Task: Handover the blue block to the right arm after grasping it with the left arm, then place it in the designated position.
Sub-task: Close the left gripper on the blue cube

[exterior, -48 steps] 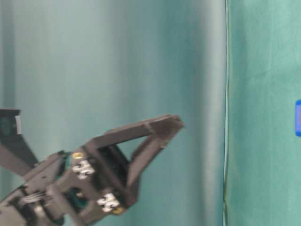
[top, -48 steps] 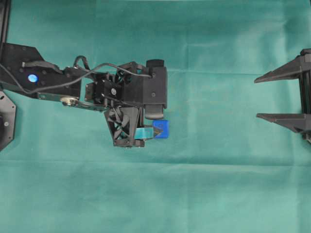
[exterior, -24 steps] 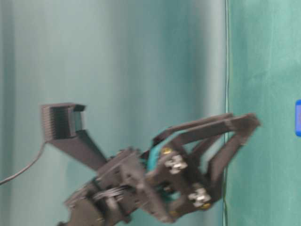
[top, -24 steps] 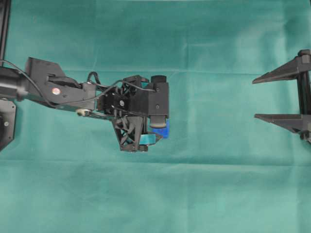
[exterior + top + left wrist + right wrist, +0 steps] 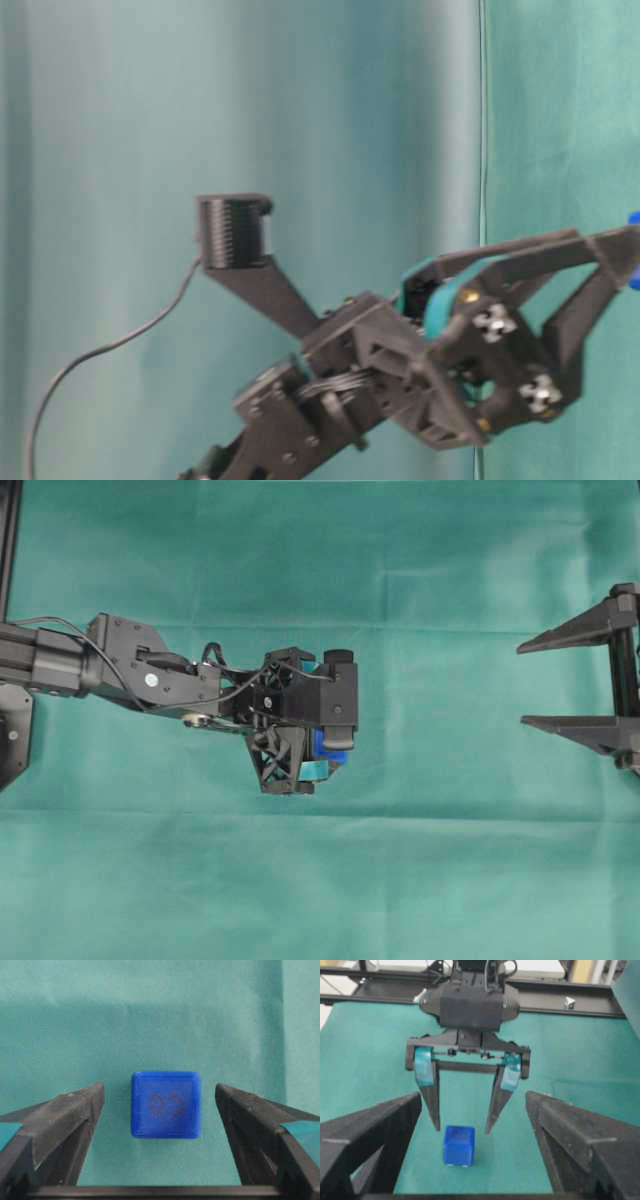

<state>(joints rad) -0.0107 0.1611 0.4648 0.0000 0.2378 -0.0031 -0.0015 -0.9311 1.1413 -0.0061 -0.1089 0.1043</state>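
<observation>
The blue block (image 5: pixel 166 1104) rests on the green cloth with two faint dark rings on its top face. My left gripper (image 5: pixel 160 1091) hangs open just above it, one black fingertip on each side and clear gaps between. From overhead the left gripper (image 5: pixel 320 755) covers most of the blue block (image 5: pixel 320 743). The right wrist view shows the left gripper's teal-padded fingers (image 5: pixel 426 1072) pointing down, tips just above the blue block (image 5: pixel 458 1146). Two tiny white marks (image 5: pixel 449 1165) peek out at its near bottom edge; the designated position is not otherwise visible. My right gripper (image 5: pixel 522 684) stands open far right, holding nothing.
Green cloth (image 5: pixel 430 860) with shallow fold lines covers the table. The left arm's links and loose cable (image 5: pixel 150 675) stretch in from the left edge. A black frame rail (image 5: pixel 560 1007) runs along the far side behind the left arm.
The left arm has come down, so its open jaws now straddle the blue block from above. The right gripper and the block have not moved.
</observation>
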